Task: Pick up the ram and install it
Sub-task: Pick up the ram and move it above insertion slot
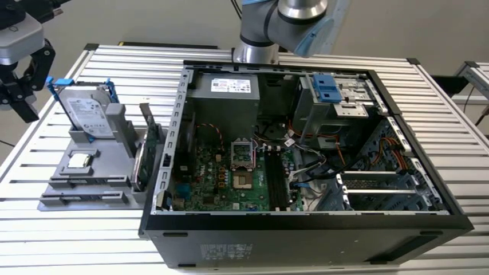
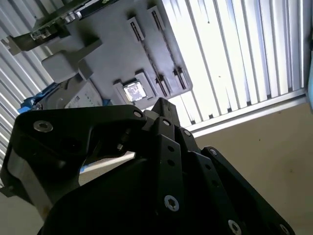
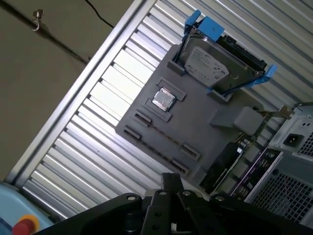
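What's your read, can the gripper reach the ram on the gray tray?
Probably yes: the gripper hangs high beside the gray tray, and the ram, a thin dark stick between its clips, sits uncovered, apart from the hard drive.

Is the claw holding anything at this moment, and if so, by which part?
No. The claw hangs beside the gray holder that carries the hard drive, and its fingers are shut with nothing between them.

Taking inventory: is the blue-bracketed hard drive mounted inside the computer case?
No, the hard drive stands on the gray holder outside the computer case, toward the exterior view's left.
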Controlling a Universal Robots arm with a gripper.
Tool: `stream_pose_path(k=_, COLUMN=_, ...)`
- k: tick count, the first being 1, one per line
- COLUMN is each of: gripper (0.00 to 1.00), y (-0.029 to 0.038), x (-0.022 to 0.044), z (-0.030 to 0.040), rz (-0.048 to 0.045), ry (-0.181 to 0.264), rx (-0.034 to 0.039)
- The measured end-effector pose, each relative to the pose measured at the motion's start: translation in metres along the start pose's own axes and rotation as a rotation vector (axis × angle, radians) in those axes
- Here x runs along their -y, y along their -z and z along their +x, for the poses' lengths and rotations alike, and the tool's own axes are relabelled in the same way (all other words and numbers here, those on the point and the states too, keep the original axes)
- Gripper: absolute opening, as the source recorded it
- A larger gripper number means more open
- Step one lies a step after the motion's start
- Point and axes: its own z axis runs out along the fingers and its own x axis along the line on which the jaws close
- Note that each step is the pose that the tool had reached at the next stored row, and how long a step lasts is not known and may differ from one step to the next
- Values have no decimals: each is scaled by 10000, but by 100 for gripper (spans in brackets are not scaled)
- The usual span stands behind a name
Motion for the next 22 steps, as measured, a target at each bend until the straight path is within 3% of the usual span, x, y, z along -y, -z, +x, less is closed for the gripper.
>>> stream_pose_path(k=22, gripper=0, y=0, x=0, z=0, rz=-4, ry=1127, rx=-58)
